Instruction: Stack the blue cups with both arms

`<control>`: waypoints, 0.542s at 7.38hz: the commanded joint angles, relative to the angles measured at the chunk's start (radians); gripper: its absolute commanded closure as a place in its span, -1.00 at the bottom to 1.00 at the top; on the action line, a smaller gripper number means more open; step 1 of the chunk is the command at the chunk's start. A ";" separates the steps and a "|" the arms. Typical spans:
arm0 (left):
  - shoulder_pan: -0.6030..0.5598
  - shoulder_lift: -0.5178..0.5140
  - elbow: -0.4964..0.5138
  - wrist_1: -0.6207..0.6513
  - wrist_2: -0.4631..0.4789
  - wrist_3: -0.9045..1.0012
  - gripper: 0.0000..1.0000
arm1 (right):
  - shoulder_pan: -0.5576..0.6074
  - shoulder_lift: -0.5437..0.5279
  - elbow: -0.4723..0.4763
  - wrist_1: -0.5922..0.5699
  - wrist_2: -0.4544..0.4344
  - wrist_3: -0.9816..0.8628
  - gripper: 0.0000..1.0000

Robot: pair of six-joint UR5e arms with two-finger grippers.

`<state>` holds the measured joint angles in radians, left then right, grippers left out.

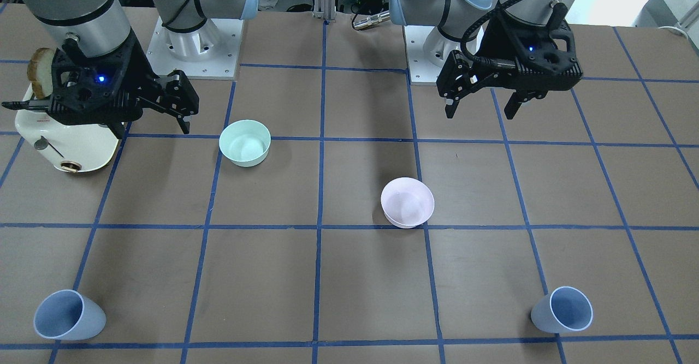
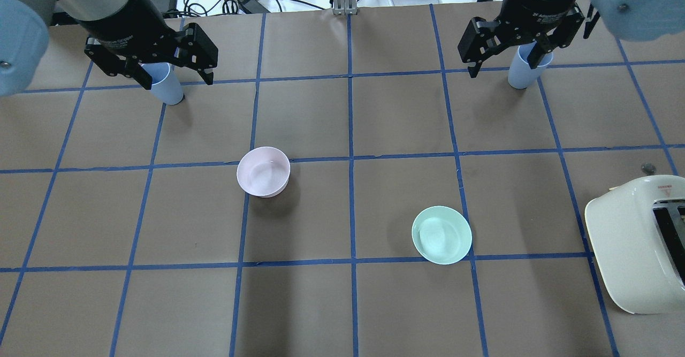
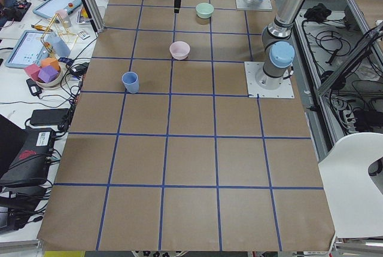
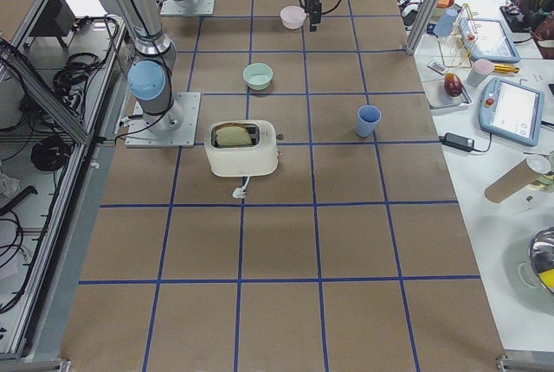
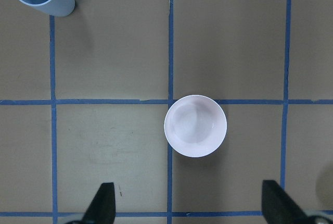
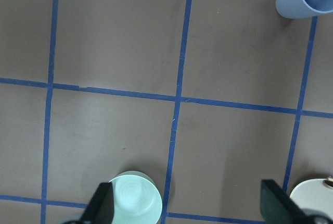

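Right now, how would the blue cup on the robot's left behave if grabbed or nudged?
The blue cup looks like smooth, thin plastic: probably light, maybe slippery. It stands upright on its narrower base, so a high push would likely tip it. Tipped, it should roll in a curve.

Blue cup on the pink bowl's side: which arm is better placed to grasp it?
Left. The left gripper hangs open on the same half as that blue cup and the pink bowl; the right gripper is by the toaster.

Bright, even overhead light throws soft shadows beside the pink bowl [image 1: 407, 202], and every view is sharp.
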<state>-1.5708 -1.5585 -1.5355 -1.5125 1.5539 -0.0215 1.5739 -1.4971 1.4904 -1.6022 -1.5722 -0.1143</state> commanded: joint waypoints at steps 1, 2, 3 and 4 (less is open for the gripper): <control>0.000 0.000 -0.002 0.000 0.000 0.000 -1.00 | -0.002 0.000 0.002 0.001 0.001 0.004 -1.00; 0.000 0.000 -0.002 0.000 0.000 0.000 -1.00 | -0.002 0.000 0.002 -0.001 0.001 -0.001 -1.00; 0.000 0.000 -0.002 0.000 0.000 0.000 -1.00 | -0.002 -0.002 0.001 -0.001 0.001 -0.002 -1.00; 0.000 0.000 0.000 0.000 0.000 0.002 -1.00 | -0.002 0.000 0.002 -0.001 0.000 -0.004 -1.00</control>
<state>-1.5708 -1.5585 -1.5367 -1.5125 1.5539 -0.0211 1.5724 -1.4976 1.4920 -1.6028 -1.5711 -0.1158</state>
